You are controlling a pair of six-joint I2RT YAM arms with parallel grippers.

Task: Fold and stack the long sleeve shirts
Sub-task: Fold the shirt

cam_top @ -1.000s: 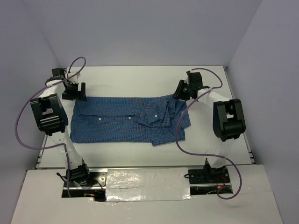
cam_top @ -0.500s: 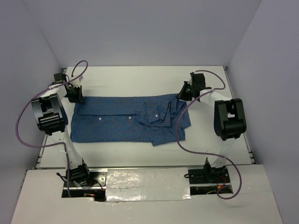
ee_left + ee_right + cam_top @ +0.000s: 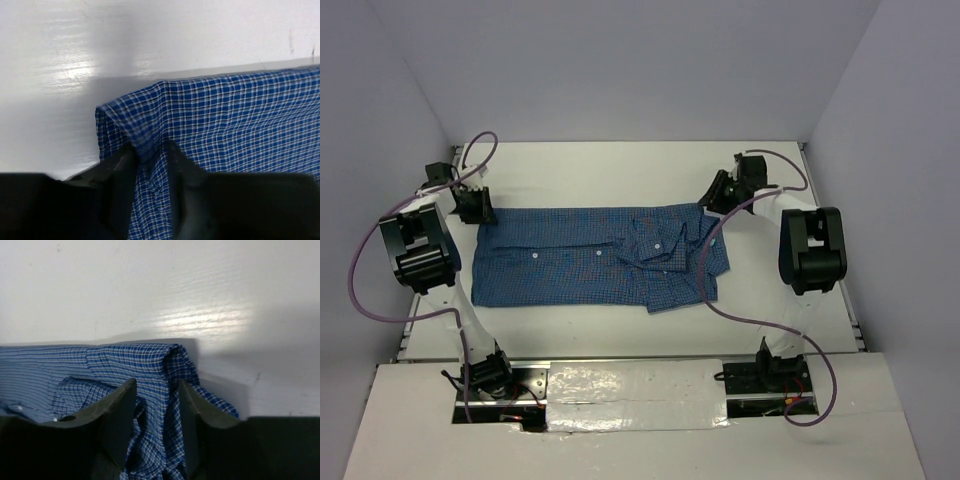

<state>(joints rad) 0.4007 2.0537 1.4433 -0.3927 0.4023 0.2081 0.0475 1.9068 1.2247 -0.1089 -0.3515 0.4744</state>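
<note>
Shirt [image 3: 595, 258]: 1 seen, blue check, flat across mid desk [image 3: 620, 165], lengthways L-R, collar toward R. R third bunched and doubled over body, sleeve cloth mixed in; L part 1 smooth panel, buttons up.

Left pincer [image 3: 477, 205]: at far L corner of cloth, partly open, edge between fingers not clamped, per wrist cam.

Right pincer [image 3: 717, 192]: at far R corner, narrow gap, ridge of cloth loose below it, edge raised off desk w/ shadow behind.

Progress est.: early to mid. Sleeves seemingly brought in. Pincers at both ends of far edge, neither gripping, prob. for lengthwise fold toward near side.

Left to do: that fold, crosswise folds, tidying R bunch, stacking. No 2nd shirt or stack in view.
</note>
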